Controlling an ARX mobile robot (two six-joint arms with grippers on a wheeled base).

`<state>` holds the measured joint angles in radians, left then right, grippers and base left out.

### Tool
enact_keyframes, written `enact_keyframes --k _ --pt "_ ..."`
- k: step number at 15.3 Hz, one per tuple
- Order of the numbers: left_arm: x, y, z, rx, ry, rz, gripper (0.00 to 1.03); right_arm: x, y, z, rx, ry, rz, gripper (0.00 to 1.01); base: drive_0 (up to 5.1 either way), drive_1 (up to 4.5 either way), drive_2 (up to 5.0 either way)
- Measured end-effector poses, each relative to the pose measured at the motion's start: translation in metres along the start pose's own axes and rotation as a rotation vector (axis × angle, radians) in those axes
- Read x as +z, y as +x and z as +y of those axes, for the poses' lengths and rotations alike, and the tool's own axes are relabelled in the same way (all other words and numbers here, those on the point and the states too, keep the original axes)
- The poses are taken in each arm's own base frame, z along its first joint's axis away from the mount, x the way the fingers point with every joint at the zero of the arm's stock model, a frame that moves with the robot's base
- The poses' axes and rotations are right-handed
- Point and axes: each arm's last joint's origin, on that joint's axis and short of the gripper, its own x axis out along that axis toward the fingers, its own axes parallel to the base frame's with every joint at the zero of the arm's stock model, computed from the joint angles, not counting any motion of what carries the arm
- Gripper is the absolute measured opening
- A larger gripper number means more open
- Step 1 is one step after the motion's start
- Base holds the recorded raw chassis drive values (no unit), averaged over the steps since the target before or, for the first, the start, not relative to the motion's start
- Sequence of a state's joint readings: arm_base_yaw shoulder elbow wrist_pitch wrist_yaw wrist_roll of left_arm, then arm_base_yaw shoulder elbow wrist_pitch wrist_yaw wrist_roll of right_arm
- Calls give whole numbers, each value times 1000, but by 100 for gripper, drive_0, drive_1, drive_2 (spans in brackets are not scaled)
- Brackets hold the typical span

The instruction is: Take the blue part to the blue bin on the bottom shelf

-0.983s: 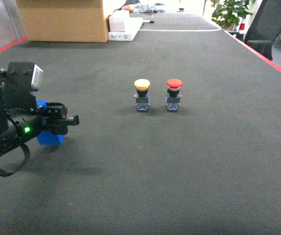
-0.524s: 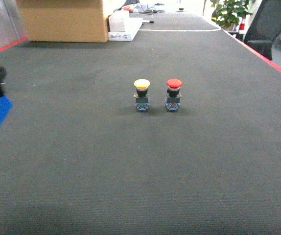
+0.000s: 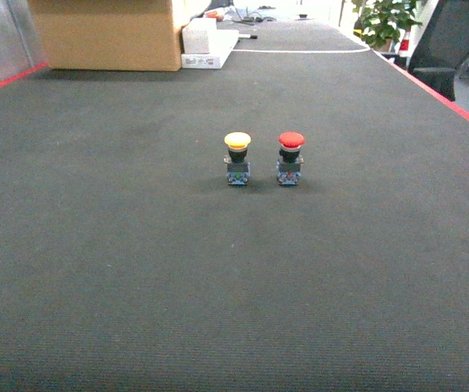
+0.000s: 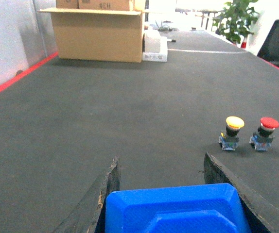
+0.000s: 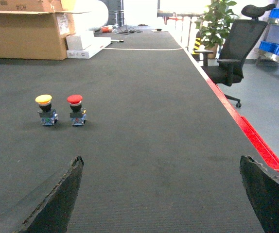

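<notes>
Left gripper (image 4: 159, 194), clamping the blue part (image 4: 176, 209), has left head view, likely heading binward; right gripper (image 5: 159, 194) is idling, spread.

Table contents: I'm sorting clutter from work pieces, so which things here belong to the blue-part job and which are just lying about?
Job:
- blue part, held between the left gripper fingers
- blue bin and bottom shelf: not in view

Lying about:
- yellow button
- red button
- cardboard box
- white box
- office chair
- plant
- right gripper, open and empty
</notes>
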<state>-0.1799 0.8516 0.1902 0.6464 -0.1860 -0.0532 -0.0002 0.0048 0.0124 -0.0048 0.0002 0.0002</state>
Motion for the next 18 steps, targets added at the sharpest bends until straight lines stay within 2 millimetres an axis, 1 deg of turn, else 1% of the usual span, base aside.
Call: enact_keyframes --k 6,10,13,14,18 --pt "0 0 0 -2 0 1 44 0 0 0 0 0 0 98 0 0 0" --pt "0 0 0 -1 0 2 44 0 0 0 0 0 0 98 -9 -426 409" --pt "2 -1 0 -3 -3 -15 43 0 0 0 0 0 3 98 0 0 0" --pt "0 0 0 -1 0 3 43 0 0 0 0 0 0 98 -75 -75 -75" --pt "0 0 0 1 0 -1 43 0 0 0 0 0 0 98 -177 -177 -177"
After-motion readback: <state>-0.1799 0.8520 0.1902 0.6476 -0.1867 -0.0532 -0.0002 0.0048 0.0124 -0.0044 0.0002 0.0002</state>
